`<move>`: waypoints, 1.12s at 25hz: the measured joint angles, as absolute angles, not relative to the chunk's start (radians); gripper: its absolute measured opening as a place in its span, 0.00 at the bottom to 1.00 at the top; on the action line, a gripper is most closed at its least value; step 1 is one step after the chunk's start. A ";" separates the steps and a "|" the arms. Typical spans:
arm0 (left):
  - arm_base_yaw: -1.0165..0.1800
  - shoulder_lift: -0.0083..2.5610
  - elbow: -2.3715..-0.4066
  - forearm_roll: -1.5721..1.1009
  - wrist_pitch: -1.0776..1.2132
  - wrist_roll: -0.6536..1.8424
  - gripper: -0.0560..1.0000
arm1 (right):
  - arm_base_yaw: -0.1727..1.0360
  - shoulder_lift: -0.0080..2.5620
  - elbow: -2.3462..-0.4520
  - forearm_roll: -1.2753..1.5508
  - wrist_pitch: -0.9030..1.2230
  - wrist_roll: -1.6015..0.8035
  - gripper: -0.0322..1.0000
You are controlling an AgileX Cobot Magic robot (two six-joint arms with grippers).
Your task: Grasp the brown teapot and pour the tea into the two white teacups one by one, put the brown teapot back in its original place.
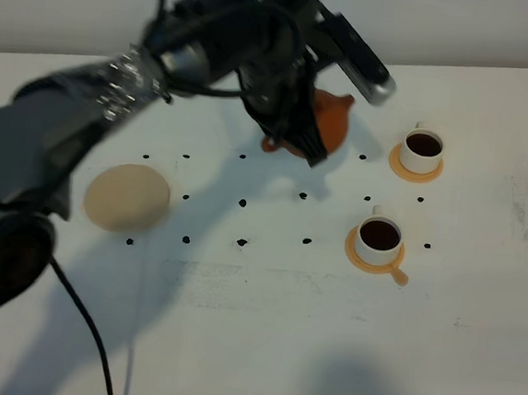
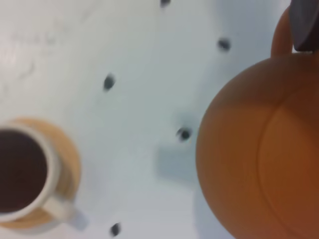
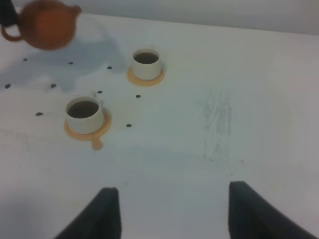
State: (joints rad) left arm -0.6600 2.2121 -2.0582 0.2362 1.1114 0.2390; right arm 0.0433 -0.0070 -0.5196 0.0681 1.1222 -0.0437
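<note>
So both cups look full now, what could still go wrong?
The left gripper holds the brown teapot in the air, far from the beige coaster. It might drip tea across the table on the way back, or land off-centre. A swing could also clip the far teacup.

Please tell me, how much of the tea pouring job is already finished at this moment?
Pouring looks done: both white cups, the far one and the near one, hold dark tea. In hand: the left gripper carries the brown teapot above the table. Left: setting the teapot back on the beige coaster, which is bare.
</note>
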 joint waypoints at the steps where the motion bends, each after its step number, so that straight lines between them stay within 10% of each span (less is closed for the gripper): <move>1: -0.654 2.200 -2.058 0.247 1.125 0.229 0.17 | 0.043 -0.007 -0.520 0.068 1.122 -0.044 0.48; 28: -0.308 1.695 -1.157 0.244 0.777 -0.026 0.17 | 0.043 -0.007 -0.520 0.068 1.122 -0.044 0.48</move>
State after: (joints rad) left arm -0.3082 1.6949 -1.1574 0.2439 0.7773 -0.0256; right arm 0.0433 -0.0070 -0.5196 0.0681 1.1222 -0.0437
